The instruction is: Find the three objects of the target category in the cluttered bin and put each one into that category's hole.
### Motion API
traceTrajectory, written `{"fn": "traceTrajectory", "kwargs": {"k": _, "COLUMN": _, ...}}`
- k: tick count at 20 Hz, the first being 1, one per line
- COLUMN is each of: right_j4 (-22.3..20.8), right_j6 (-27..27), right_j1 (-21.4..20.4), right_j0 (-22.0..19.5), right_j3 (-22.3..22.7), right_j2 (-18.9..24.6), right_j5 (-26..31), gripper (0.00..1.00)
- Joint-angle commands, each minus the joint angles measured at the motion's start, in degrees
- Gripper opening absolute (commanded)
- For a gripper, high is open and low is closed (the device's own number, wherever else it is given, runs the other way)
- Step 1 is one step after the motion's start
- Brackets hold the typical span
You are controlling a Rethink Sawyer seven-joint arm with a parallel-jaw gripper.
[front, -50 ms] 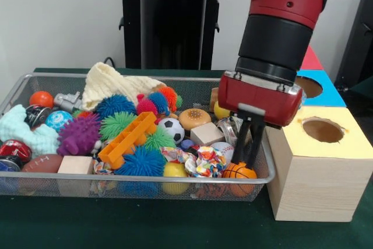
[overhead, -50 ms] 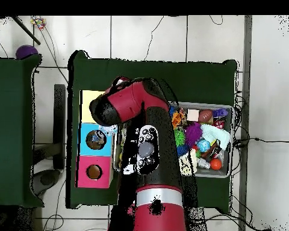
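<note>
My gripper [front, -50 ms: 247, 158] reaches down into the right end of the wire mesh bin [front, -50 ms: 145, 182]. Its black fingers [front, -50 ms: 240, 141] stand slightly apart with nothing held, their tips just above a small orange basketball [front, -50 ms: 239, 172]. A baseball [front, -50 ms: 224, 150] lies just left of them. Farther left are a soccer ball [front, -50 ms: 171, 129] and a brown football [front, -50 ms: 41, 163]. The yellow-topped wooden box [front, -50 ms: 303, 185] with its round hole [front, -50 ms: 322, 129] stands right beside the bin. In the overhead view the arm [overhead, -50 ms: 148, 150] hides the gripper and that end of the bin.
The bin also holds spiky balls, an orange plastic block [front, -50 ms: 127, 139], a donut toy [front, -50 ms: 194, 118], wooden cubes, a cream cloth [front, -50 ms: 111, 83] and a rope knot [front, -50 ms: 201, 164]. A blue box [front, -50 ms: 323, 88] and a red box [front, -50 ms: 310, 59] stand behind the yellow one.
</note>
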Motion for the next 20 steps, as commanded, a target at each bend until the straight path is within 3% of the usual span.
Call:
{"fn": "traceTrajectory", "kwargs": {"k": 1, "right_j4": -1.10, "right_j6": -4.92, "right_j1": -1.45, "right_j0": -3.71, "right_j3": 9.69, "right_j2": -0.02, "right_j5": -0.84, "gripper": 0.00}}
{"fn": "traceTrajectory", "kwargs": {"k": 10, "right_j4": -3.32, "right_j6": -6.01, "right_j1": -3.36, "right_j0": -3.50, "right_j3": 12.37, "right_j2": -0.03, "right_j5": -1.48, "gripper": 0.00}}
{"fn": "traceTrajectory", "kwargs": {"k": 15, "right_j4": -3.80, "right_j6": -1.70, "right_j1": -1.95, "right_j0": 0.04, "right_j3": 10.67, "right_j2": -3.09, "right_j5": -0.45, "gripper": 0.00}}
{"fn": "traceTrajectory", "kwargs": {"k": 20, "right_j4": 0.61, "right_j6": 2.18, "right_j1": -0.26, "right_j0": 0.85, "right_j3": 11.35, "right_j2": -1.94, "right_j5": -2.04, "gripper": 0.00}}
